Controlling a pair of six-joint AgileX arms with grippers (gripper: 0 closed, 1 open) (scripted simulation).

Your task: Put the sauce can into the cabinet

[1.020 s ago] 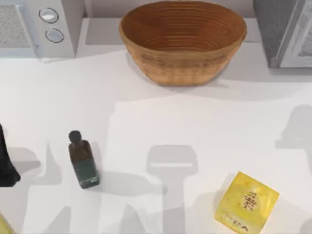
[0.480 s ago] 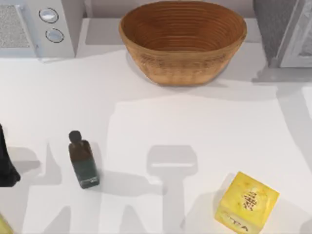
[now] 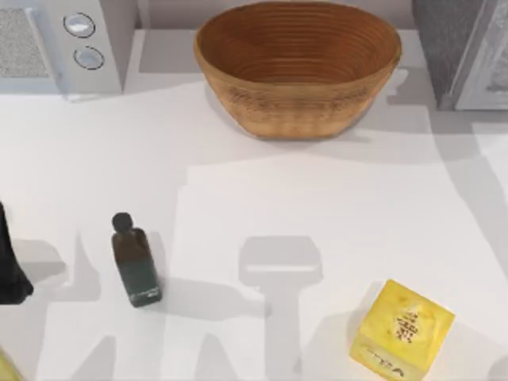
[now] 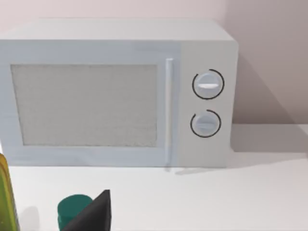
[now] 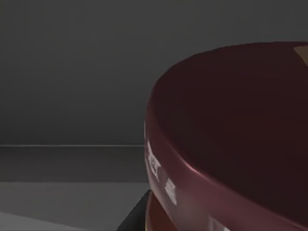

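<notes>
The left gripper (image 3: 9, 270) is idling at the table's left edge; I cannot tell its fingers' state. The can (image 5: 231, 139) is looming against the right wrist camera, facing the cabinet's (image 3: 460, 51) dark interior, likely carried for placing; grip unseen.

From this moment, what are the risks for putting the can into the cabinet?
1. In the right wrist view the sauce can sits very near the camera before a dark grey space, probably the inside of the cabinet. Released tilted or too high, it could tip over.
2. The cabinet stands at the table's far right corner, close to the basket. A wide withdrawal by the right arm might bump the basket.
3. The left arm's dark part rests at the left edge, no hazard.
</notes>
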